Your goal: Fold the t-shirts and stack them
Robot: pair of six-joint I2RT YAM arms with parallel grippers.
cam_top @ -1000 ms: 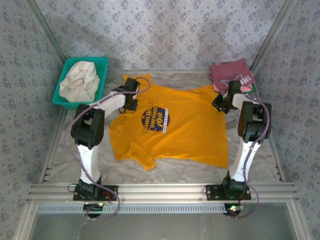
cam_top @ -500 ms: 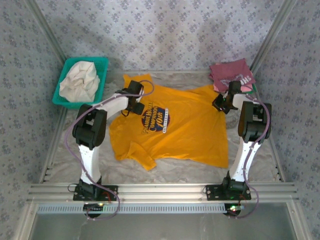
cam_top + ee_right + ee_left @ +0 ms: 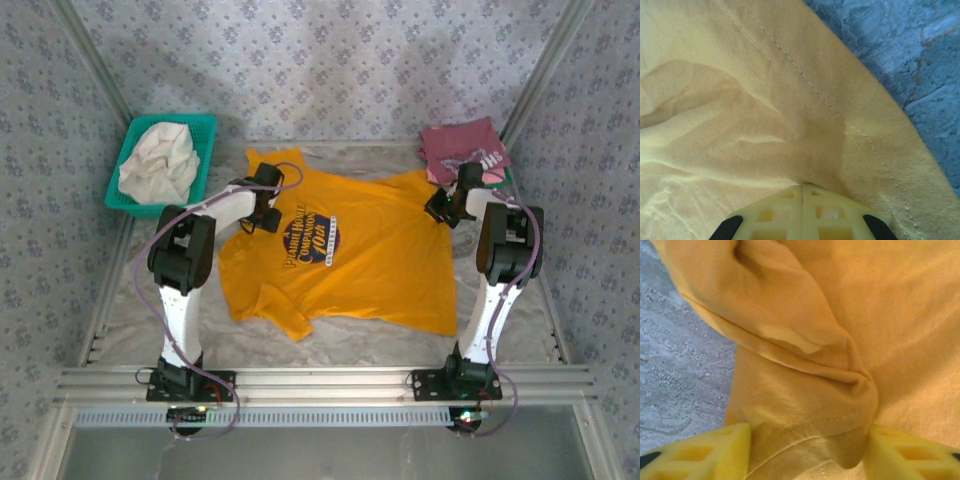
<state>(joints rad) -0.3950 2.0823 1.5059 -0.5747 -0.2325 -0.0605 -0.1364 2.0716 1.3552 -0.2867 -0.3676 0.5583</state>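
Yellow t-shirt is seen as soft matt cloth, hems stitched. Maroon t-shirt: matt cloth. Table is covered by a grey, rough-grained matt surface. Basket: teal latticed plastic. Jaws: matt yellow plastic. Rail: brushed metal.

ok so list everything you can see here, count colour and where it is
mustard-yellow t-shirt: 1, yellow with dark blue round print, spread out mid-table
maroon t-shirt: 1, maroon with white lettering, folded, far right corner
basket: 1, teal, far left corner
crumpled garment: 1, pale cream, inside the basket
table cover: 1, mottled grey-white, under the yellow shirt
left gripper: 1, yellow fingers, apart around a bunched fold at the yellow shirt's far left edge
right gripper: 1, yellow fingers, shut on the yellow shirt's far right hem
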